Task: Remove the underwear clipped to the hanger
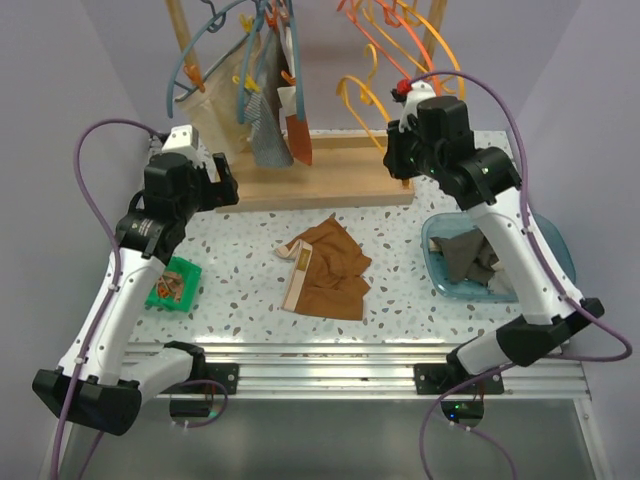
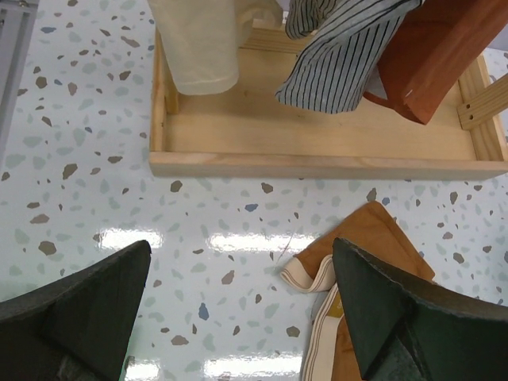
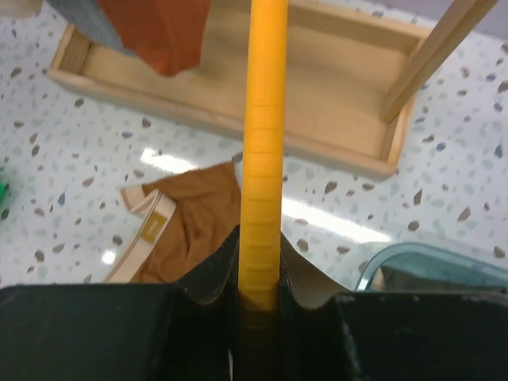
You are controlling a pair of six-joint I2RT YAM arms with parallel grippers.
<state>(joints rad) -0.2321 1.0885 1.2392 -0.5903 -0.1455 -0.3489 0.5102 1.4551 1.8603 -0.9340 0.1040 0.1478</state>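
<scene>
The rust-brown underwear (image 1: 325, 268) with its pale beige waistband lies loose and crumpled on the speckled table at the middle. It also shows in the left wrist view (image 2: 373, 246) and the right wrist view (image 3: 186, 214). My right gripper (image 1: 405, 142) is raised near the rack and shut on the yellow-orange hanger (image 1: 357, 100). The hanger's bar (image 3: 263, 119) runs straight up from between the right gripper (image 3: 260, 270). No cloth shows on that hanger. My left gripper (image 1: 225, 187) is open and empty above the table (image 2: 238, 250), left of the underwear.
A wooden rack base (image 1: 320, 178) stands at the back. Blue-grey hangers with beige, striped and rust cloths (image 1: 255, 100) hang at its left, orange hangers (image 1: 400, 30) at its right. A clear blue bin of grey cloths (image 1: 500, 255) sits right. A green basket (image 1: 172, 283) lies left.
</scene>
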